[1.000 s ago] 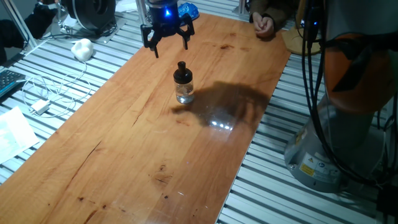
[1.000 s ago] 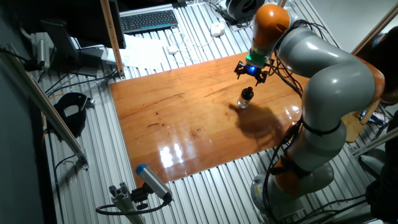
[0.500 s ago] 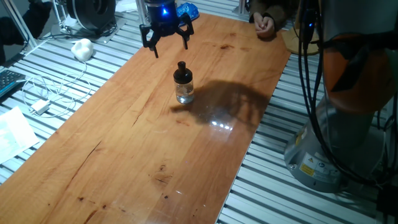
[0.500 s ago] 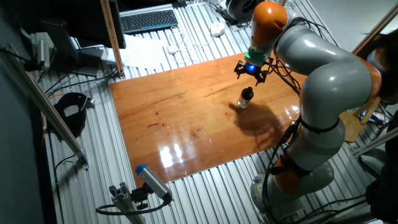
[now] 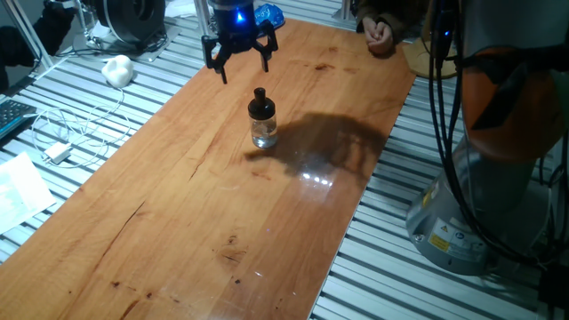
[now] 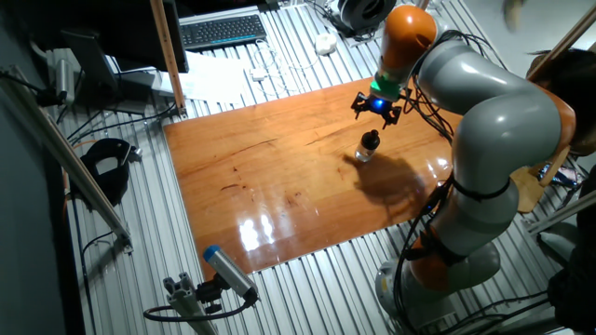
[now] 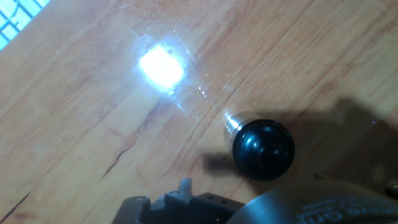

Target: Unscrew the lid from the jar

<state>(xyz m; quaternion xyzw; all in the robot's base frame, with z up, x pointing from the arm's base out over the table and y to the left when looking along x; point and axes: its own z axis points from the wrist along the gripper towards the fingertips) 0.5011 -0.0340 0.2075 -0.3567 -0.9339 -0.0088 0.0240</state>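
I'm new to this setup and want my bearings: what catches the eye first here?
A small clear jar with a black lid stands alone, upright, near the middle of the wooden table. The gripper, lit blue, hovers open above and beyond it, touching nothing. In the hand view, a bright glare spot shines on the wood beside the jar.

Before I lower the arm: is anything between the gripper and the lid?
Nothing. In both fixed views the open gripper hangs apart from the lid on the jar; only bare table shows there.
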